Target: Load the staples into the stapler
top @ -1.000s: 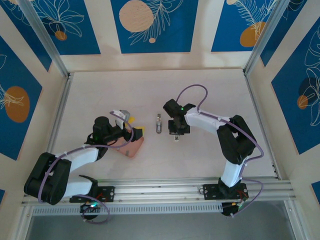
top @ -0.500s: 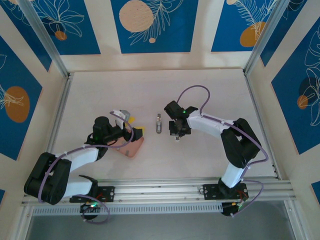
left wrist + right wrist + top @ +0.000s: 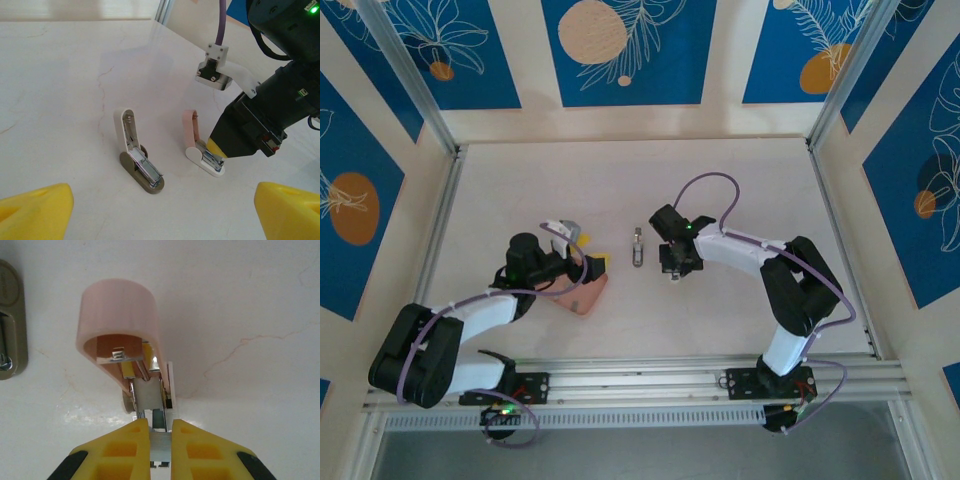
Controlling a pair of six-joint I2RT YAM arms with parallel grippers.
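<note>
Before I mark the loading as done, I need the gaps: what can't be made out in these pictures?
Whether staples lie in the salmon tray: top view, too small, and the left gripper partly covers it.
Pink stapler magazine, full or empty: right wrist view, the right gripper clamps over it.
Grey stapler: right wrist view, cut off by the left edge.

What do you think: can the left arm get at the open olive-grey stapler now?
Probably yes. The olive-grey stapler lies open just ahead of the left gripper, jaws wide apart, bare table between them. The right gripper, shut on the pink stapler, sits beside, not across the path.
</note>
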